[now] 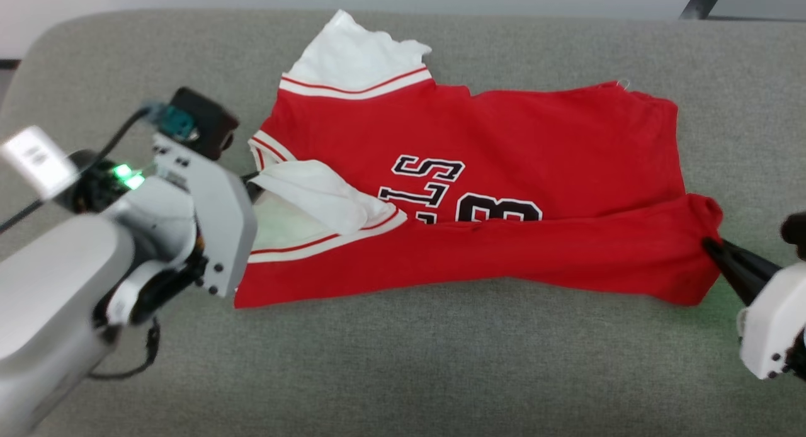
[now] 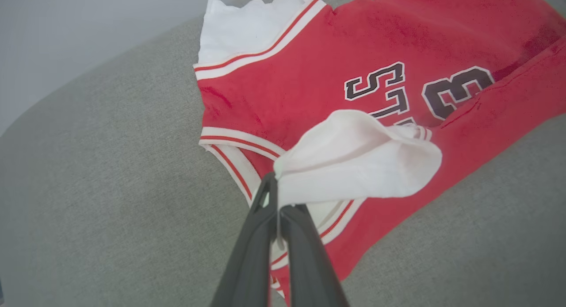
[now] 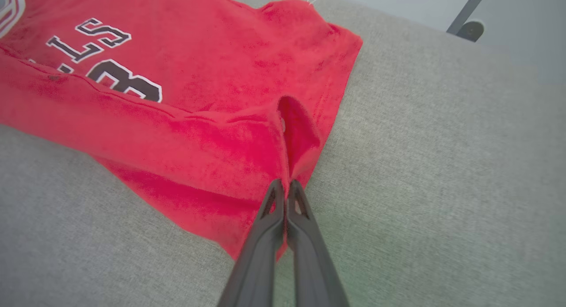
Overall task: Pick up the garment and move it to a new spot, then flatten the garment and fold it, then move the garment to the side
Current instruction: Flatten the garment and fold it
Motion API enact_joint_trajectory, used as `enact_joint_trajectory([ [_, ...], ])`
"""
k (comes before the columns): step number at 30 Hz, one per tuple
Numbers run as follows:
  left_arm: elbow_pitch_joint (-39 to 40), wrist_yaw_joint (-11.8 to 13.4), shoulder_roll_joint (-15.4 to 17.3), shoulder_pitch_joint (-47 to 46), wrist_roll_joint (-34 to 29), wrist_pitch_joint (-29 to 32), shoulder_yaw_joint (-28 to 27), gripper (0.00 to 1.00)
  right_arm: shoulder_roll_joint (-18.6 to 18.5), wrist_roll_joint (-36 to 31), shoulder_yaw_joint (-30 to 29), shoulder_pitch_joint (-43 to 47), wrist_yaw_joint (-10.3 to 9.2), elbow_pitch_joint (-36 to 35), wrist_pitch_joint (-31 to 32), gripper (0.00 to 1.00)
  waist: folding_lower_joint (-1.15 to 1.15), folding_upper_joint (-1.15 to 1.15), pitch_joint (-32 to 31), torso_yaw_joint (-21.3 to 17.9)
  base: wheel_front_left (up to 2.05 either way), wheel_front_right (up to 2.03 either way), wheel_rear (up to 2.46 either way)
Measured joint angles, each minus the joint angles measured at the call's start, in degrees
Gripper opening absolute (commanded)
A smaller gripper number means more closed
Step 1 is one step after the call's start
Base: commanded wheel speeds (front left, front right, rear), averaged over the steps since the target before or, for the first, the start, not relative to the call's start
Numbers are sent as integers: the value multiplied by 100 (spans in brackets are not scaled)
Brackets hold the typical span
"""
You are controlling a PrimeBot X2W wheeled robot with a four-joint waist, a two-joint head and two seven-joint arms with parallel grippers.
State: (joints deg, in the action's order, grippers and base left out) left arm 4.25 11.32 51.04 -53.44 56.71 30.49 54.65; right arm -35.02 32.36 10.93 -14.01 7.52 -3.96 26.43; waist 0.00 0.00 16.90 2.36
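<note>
So the garment (image 1: 516, 128) was lying spread across the grey cushioned surface (image 1: 441, 361), with its near edge flopped over the bottom of the number print (image 1: 497, 207). The left claw (image 2: 277, 200) was clenched on the white sleeve (image 2: 358, 165), which stood lifted and curled over the red body. The right claw (image 3: 286, 188) was pinched tight on the red corner at the opposite end, with the cloth bunched into a little ridge right at the tips.

What I'd worry about: both grips looked thin, just a bit of fabric edge each. If the arms pulled apart to flatten it, I reckon the sleeve would slip out first, since only a sliver of it sat between the tips. The pinch points weren't matched either, sleeve on one side and bottom corner on the other. So tension would probably run diagonally and twist the shirt rather than smooth it. That flopped-over edge could also get dragged along and set as a crease, leaving the fold lopsided.
</note>
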Motion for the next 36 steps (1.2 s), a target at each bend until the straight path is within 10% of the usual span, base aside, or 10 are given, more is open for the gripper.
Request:
enact_joint_trajectory([
  [12, -2461, -878, -1087, -413, 450, 612, 324, 0, 305, -12, 234, -459, 0, 341, 402, 0, 0, 0, 285, -118, 0, 0, 0],
  [17, -2840, -849, -1240, -500, 655, 766, 247, 54, 325, 82, 267, -602, 0, 403, 597, 0, 0, 0, 233, -121, 0, 0, 0],
  [18, -2875, -822, -1270, -525, 686, 760, 222, 88, 332, 105, 265, -610, 0, 434, 656, 11, 0, 0, 206, -118, 0, 0, 0],
  [19, -2896, -818, -1287, -542, 683, 756, 214, 100, 334, 116, 265, -620, 0, 466, 716, 44, 0, 0, 175, -114, 0, 0, 0],
  [21, -2928, -777, -1312, -549, 705, 738, 186, 100, 318, 114, 267, -648, 0, 509, 832, 100, 0, 0, 100, -103, 0, 0, 0],
  [36, -2254, -466, -1036, 226, 675, -226, 48, 100, 313, -141, 245, -367, 1, 289, 296, 100, 0, 0, -794, -11, 0, 0, 0],
])
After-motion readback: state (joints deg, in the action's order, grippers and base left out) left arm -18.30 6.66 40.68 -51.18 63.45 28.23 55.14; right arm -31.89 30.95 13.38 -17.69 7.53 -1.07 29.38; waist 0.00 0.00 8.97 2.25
